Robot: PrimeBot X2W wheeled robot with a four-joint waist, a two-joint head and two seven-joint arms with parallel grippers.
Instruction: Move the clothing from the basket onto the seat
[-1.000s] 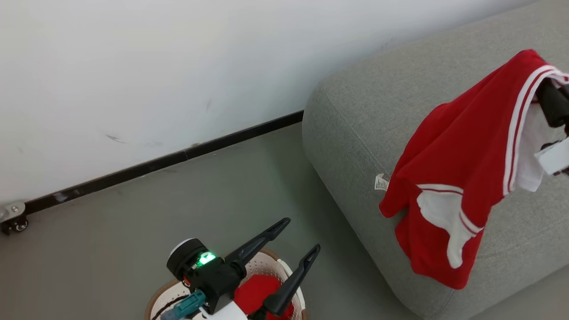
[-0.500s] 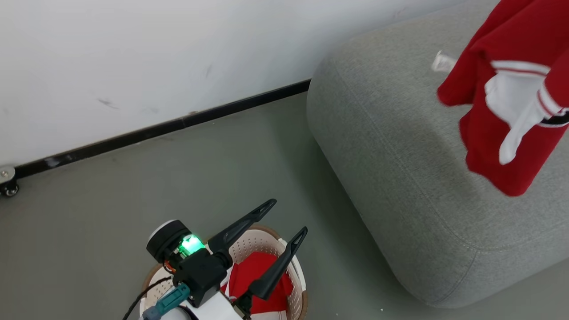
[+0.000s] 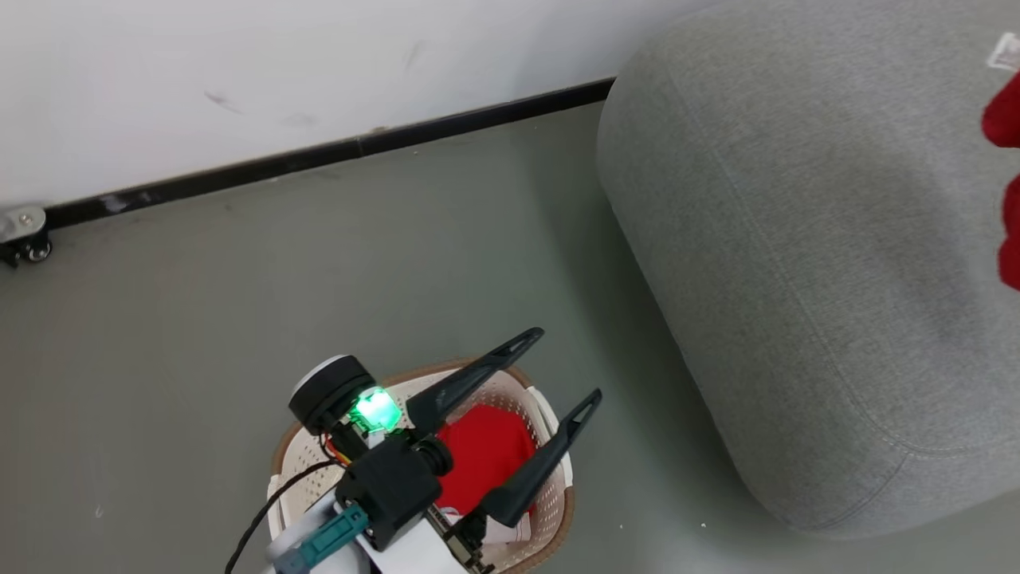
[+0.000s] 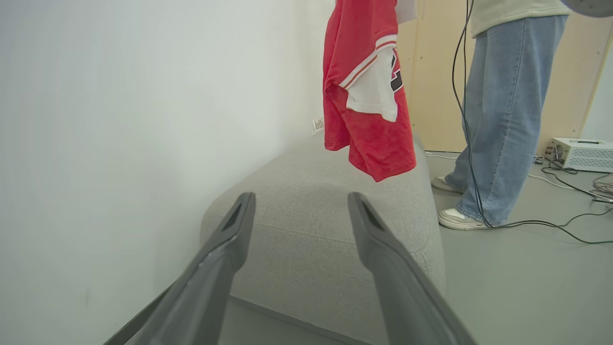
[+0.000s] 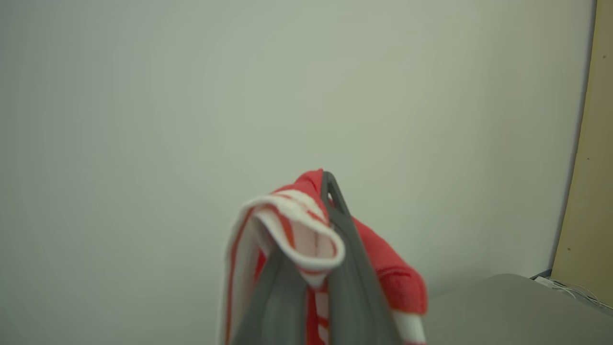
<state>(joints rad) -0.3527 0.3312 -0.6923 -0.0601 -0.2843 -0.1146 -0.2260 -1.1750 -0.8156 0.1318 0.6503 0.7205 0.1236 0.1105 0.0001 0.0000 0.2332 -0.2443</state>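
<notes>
Sitting along the white wall (image 3: pixel 319 64): large grey fabric sofa (image 3: pixel 797 279). Cream perforated plastic basket with brown rim (image 3: pixel 303 466) is on the floor (image 3: pixel 199 279) near its end, one red garment (image 3: pixel 486 454) inside. Second red jersey with white trim (image 4: pixel 368 96) hangs over the sofa, striped edge clamped between the right tool's (image 5: pixel 318 215) fingers. Left tool (image 3: pixel 566 364) is above the basket, fingers spread, holding nothing.
</notes>
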